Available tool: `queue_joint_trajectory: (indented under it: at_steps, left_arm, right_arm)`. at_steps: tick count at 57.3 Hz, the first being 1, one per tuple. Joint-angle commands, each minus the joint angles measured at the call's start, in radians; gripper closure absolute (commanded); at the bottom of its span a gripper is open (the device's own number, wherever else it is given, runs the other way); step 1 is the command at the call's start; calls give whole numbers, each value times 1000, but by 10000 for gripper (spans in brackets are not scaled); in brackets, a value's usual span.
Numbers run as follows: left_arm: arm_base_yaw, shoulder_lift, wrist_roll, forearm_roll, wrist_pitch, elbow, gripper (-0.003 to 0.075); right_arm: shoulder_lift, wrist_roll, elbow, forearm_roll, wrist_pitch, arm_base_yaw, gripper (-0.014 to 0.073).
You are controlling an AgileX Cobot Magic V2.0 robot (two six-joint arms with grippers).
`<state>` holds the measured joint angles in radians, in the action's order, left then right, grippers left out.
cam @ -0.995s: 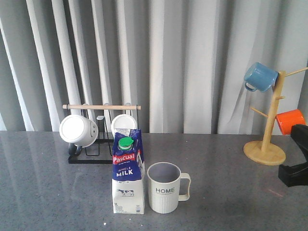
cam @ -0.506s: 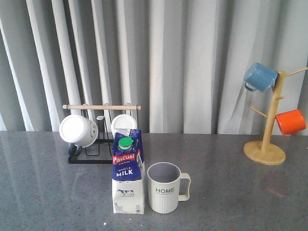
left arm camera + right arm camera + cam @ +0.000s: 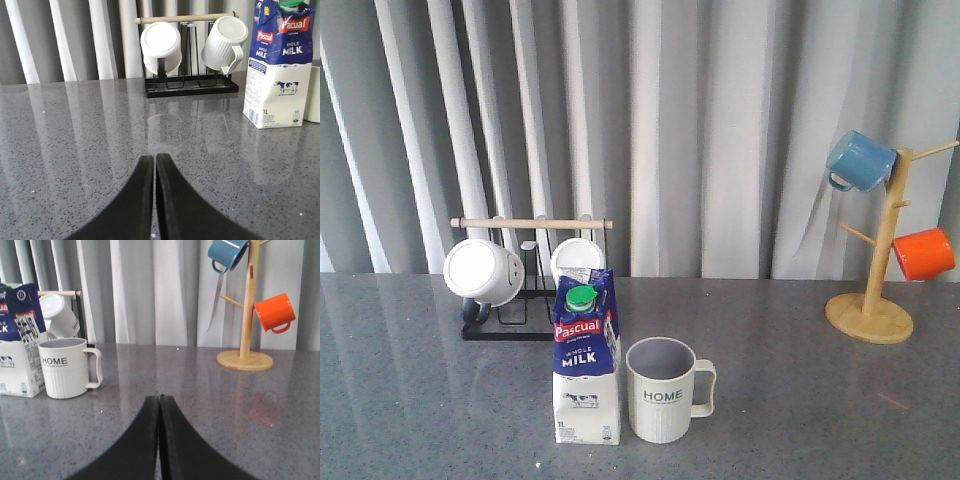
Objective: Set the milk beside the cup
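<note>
Gone from the front view was my right arm; both tools, left tool and right tool, sat clenched and empty. Milk stood upright on the desk just beside the cup, so I judged placement finished.

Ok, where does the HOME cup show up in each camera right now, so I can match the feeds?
Front view: the HOME cup stands low and centre, handle to the right, just right of the milk carton.
Left wrist view: only a cream sliver at the right edge, past the carton; likely the cup.
Right wrist view: cup at left, carton beside it.
Shared landmark: the milk carton.
</note>
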<state>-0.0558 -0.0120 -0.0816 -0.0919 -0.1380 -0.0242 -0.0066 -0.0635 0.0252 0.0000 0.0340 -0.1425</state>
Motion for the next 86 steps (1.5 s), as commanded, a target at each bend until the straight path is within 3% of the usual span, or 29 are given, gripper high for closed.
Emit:
queue_joint_trajectory:
  at_steps: [1,13,24,86]
  left_arm:
    - [-5,-11,-9,3,71,21,726]
    - [-5,-11,-9,3,71,21,726]
    - [-5,-11,-9,3,71,21,726]
    - [-5,-11,-9,3,71,21,726]
  right_arm:
    - [-20,5,12,0,11,8,602]
    - [-20,5,12,0,59,16,602]
    - [-20,5,12,0,58,112,602]
    - [-20,5,12,-10,58,112,602]
